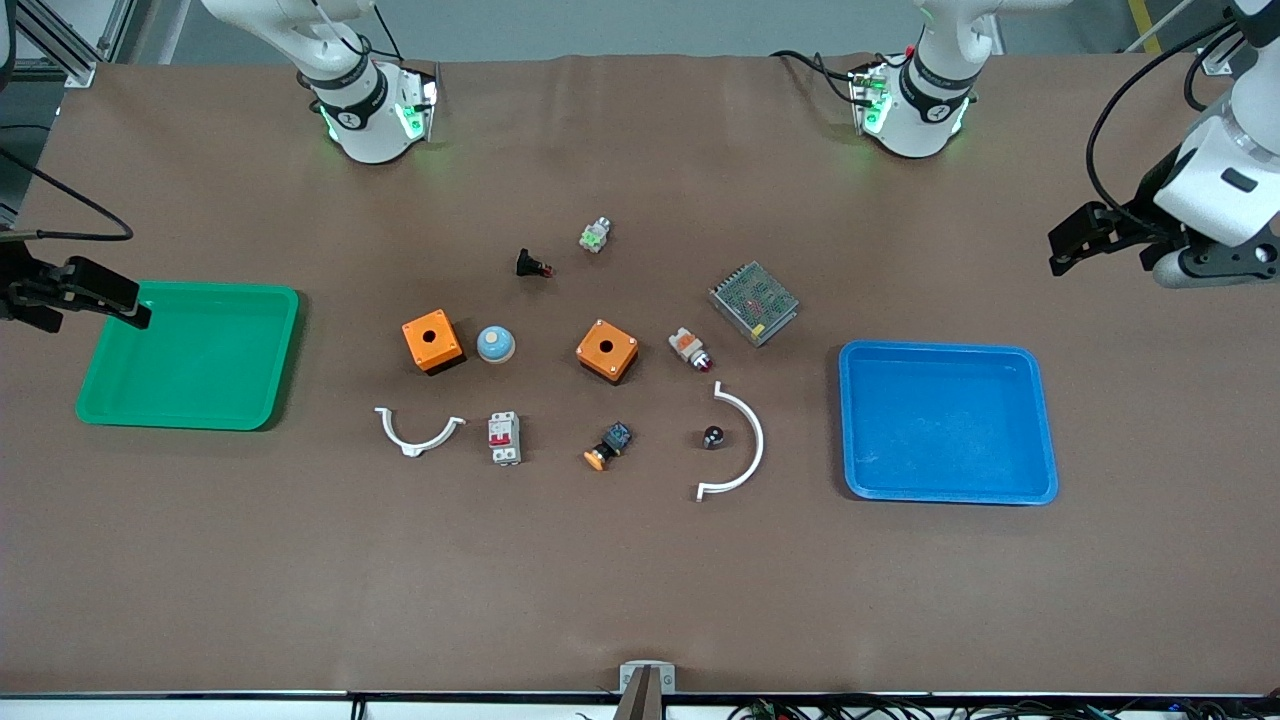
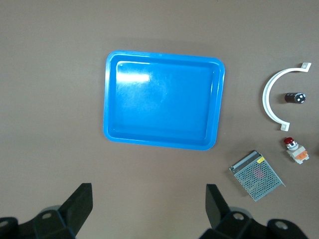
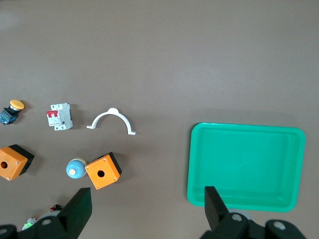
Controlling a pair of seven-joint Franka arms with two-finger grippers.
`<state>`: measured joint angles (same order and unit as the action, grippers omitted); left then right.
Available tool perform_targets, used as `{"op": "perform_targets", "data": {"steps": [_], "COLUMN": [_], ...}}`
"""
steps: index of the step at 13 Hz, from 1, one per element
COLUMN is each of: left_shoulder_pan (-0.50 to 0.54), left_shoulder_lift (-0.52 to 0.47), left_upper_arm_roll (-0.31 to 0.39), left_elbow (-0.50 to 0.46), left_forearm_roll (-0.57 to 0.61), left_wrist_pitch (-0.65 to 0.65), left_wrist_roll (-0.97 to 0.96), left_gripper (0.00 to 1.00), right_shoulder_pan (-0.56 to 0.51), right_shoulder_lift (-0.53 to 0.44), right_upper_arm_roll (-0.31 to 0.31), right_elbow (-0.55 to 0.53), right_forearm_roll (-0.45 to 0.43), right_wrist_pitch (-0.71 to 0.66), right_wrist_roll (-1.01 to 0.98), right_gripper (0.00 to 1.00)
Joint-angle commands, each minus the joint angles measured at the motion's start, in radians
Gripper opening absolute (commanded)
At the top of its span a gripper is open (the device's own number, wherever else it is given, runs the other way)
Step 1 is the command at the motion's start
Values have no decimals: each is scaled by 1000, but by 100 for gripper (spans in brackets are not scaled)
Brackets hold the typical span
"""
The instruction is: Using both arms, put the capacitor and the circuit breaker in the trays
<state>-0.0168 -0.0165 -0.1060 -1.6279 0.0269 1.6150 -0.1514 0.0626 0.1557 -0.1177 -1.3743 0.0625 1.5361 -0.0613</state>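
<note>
- Right end effector (image 1: 100, 300): up over green tray (image 1: 190, 420), fingers spread wide, nothing held.
- Circuit breaker (image 1: 504, 438): on counter (image 1: 640, 580), btwn small white clip (image 1: 419, 431) and orange-cap push button (image 1: 607, 446).
- Capacitor (image 1: 713, 436): on counter, inside curve of big white bracket (image 1: 738, 441), apart from blue tray (image 1: 947, 422).
- Left end effector (image 1: 1085, 240): up past blue tray at left arm's end, wide, nothing held.

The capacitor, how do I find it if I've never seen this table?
Start at the blue tray toward the left arm's end of the table, then find the big white half-ring beside it. The capacitor sits inside that curve: a tiny black cylinder with a shiny round top, far smaller than the orange-capped push button nearby.
</note>
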Motion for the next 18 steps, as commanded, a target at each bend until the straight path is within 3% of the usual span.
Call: {"op": "perform_targets", "data": {"steps": [1,6,9,13,16,18], "left_shoulder_pan": [-6,-103,-199,-293,-371,-438], "left_shoulder_lift": [96,277,370,522,648,763], "left_upper_arm_roll": [-17,-50,-50,-50,-47,-28], "left_elbow": [80,146,144,144,151,256], "left_forearm_roll": [-4,-10,-2,-4,-4,16], "left_wrist_pitch": [-6,32,159,356,558,605], "left_wrist_roll": [16,-84,-241,-456,-641,-767], "left_gripper": [100,100,100,100,99,91], "right_shoulder_pan": [-20,-12,23,130,216,267], "right_shoulder_lift": [-28,-31,-18,5,99,154], "right_upper_arm_roll": [12,16,24,24,24,24], "right_elbow": [-23,-15,-34,-193,-198,-198], "right_forearm_roll": [-10,-20,-20,-20,-20,-17], "right_wrist_pitch": [-14,-33,-4,197,254,312], "right_wrist_roll": [20,18,20,100,101,156], "right_gripper": [100,100,100,100,100,100]}}
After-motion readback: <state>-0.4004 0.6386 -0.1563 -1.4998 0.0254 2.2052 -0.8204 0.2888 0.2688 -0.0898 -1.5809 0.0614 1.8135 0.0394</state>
